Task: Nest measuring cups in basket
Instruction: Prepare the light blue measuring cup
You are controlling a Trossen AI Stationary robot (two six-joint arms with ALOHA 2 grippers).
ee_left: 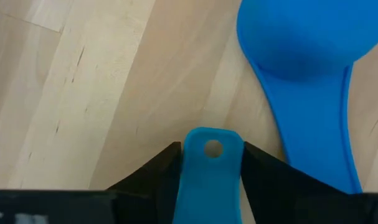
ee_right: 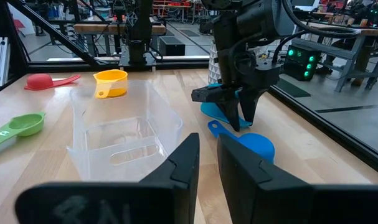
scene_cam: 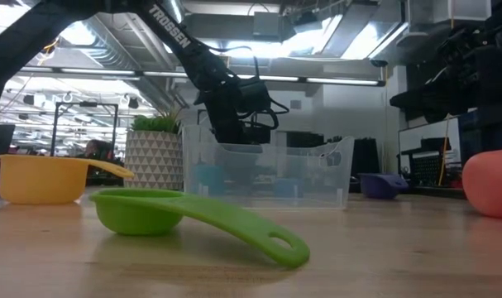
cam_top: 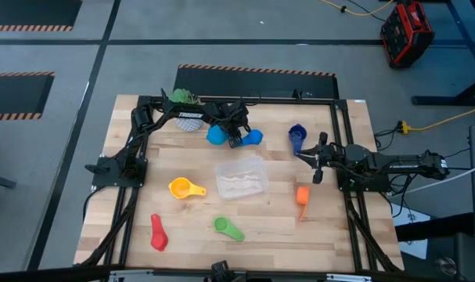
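The left hand [ee_left: 208, 171] pinches the light blue cup's handle [ee_left: 210, 168], which could slip out if the pinch is weak.

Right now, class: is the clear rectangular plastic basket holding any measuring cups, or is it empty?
Empty. The clear rectangular plastic basket shows only its bare bottom in the high view, and the right wrist view shows nothing inside.

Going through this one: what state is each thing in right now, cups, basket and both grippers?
left gripper: closed on the light blue cup's handle
light blue cup: gripped; lifted or not, cannot tell
blue cup: loose on the table beside it
dark blue cup, orange cup, yellow cup, green cup, red cup: loose on the table, not nested
basket: upright, empty
right gripper: fingers close together, holding nothing
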